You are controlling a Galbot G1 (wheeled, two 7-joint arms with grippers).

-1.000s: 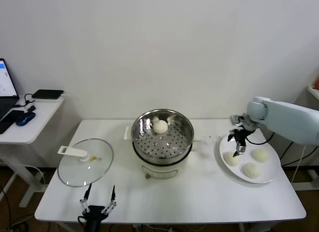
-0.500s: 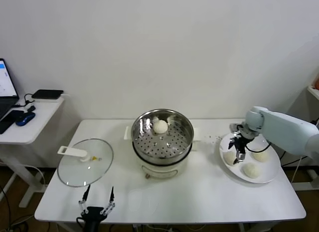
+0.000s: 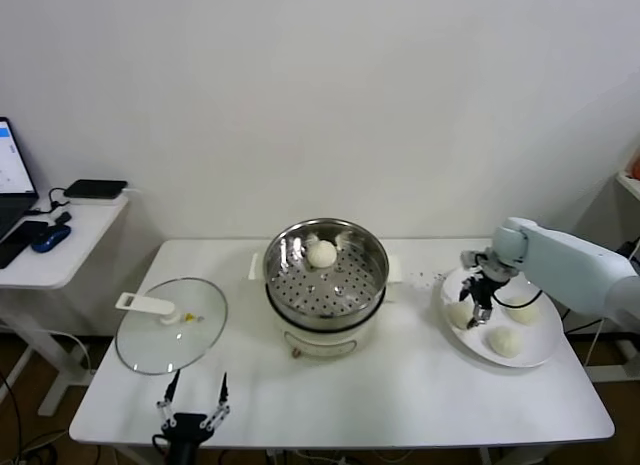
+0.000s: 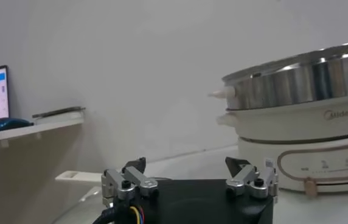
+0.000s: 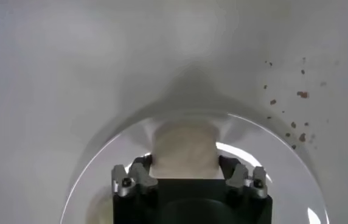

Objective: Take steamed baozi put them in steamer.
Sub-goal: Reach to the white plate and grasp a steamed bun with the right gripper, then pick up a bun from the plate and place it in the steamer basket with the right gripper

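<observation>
The steamer (image 3: 326, 303) stands mid-table with one baozi (image 3: 322, 253) on its perforated floor. Three baozi lie on a white plate (image 3: 545, 356) at the right: one on the plate's left side (image 3: 459, 316), one far (image 3: 522, 310), one near (image 3: 503, 341). My right gripper (image 3: 478, 308) is down at the left one. In the right wrist view its fingers (image 5: 143, 164) stand open on both sides of that baozi (image 5: 184, 148), which rests on the plate (image 5: 101, 159). My left gripper (image 3: 198, 395) is parked open at the table's front edge, empty in its wrist view (image 4: 186, 165).
A glass lid (image 3: 170, 337) with a white handle lies left of the steamer. Brown crumbs (image 3: 432, 277) dot the table between steamer and plate. A side desk (image 3: 60, 235) with a laptop stands far left. The steamer's wall (image 4: 308, 91) shows in the left wrist view.
My right gripper has come down over the plate and onto the left baozi, and its fingers are now starting to close around it. The left arm has not moved.
</observation>
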